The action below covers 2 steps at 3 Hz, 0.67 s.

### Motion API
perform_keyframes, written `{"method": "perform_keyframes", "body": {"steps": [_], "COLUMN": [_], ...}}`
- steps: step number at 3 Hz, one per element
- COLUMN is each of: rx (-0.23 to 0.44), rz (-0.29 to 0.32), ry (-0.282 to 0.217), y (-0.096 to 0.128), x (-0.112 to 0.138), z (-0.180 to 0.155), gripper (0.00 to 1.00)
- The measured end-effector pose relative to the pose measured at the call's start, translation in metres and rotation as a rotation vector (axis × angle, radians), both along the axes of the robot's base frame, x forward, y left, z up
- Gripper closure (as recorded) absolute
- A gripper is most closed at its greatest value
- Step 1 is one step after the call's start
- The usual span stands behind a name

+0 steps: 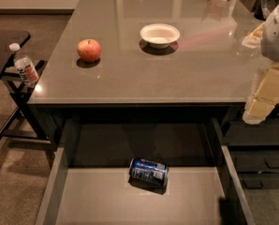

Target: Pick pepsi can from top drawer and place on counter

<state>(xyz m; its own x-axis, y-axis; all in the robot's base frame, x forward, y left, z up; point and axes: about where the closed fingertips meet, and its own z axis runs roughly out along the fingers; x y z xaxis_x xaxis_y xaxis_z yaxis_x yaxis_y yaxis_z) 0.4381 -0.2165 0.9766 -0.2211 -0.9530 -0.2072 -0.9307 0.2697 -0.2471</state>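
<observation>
While the large glossy grey-brown stone counter [177, 74] overhangs the wide shallow grey top drawer [97, 200], the cream gripper [259, 108] hangs at the counter's right edge, open. The small dark-blue metal pepsi can [149, 171] lies sideways on the drawer floor, judged light, slick, dentable and prone to roll; grasp across mid-body.

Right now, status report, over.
End effector at right, beside counter edge. Pepsi can on its side in open top drawer, untouched. Nothing covering it.

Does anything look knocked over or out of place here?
The pepsi can lies on its side in the open top drawer, not upright. The gripper hangs at the right, by the front edge of the counter, apart from the can.
</observation>
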Motion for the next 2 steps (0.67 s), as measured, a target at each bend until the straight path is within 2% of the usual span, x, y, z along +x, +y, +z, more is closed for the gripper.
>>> {"method": "perform_keyframes", "body": {"steps": [1, 2], "rx": [0.004, 0.043], "rz": [0.005, 0.037], "ry": [-0.010, 0.001], "y": [0.001, 0.014], "x": [-0.001, -0.016], "z": [0.001, -0.022], "gripper": [0.00, 0.00]}}
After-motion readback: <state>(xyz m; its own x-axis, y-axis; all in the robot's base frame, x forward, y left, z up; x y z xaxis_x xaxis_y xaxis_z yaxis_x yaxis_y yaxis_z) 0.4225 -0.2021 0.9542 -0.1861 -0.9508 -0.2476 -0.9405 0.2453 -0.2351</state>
